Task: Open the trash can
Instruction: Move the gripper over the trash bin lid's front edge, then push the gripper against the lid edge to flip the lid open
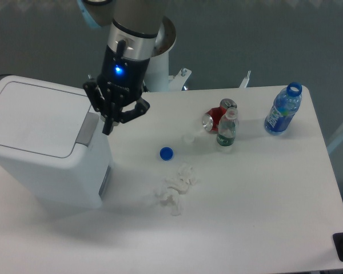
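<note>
Item: trash can (43, 145). I am viewing it standing to the left of and below the fingers, lid down flat, grey tab (86, 129) at the rim just beside the fingertip.

Item: gripper (109, 127). I am holding it above the bin's near corner; its fingers (107, 124) are showing drawn together to a narrow point and carrying nothing that I can see. Whether the tip is touching the tab I cannot tell.

Handling, as I am judging it: the bin is looking like stiff, smooth plastic, hollow and probably light, so a sideways shove could slide it on the table (257, 194). The lid is offering no edge to pinch. I am reckoning the tab is the place to act, pressed straight down with the closed fingertips.

Other stock, all to the right of the fingers: blue cap (166, 153), crumpled tissue (175, 188), small bottle (226, 129), red can (216, 117), blue bottle (283, 109) furthest off.
</note>
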Controlling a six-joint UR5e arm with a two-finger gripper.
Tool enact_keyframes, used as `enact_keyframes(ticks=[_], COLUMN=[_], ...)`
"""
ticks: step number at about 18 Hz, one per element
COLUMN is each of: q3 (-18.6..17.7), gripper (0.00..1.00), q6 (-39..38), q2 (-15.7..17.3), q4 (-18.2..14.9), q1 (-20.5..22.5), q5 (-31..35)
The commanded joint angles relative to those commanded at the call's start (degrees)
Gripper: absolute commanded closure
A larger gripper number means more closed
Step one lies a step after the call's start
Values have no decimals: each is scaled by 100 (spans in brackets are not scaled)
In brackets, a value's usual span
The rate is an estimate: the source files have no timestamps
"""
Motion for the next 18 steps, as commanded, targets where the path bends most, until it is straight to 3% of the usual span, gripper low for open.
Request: enact_keyframes(ticks=[18], q3=[-70], gripper=[100], q6=[-26], q2=[-18], q4=[18], q1=[-70], q5=[-9])
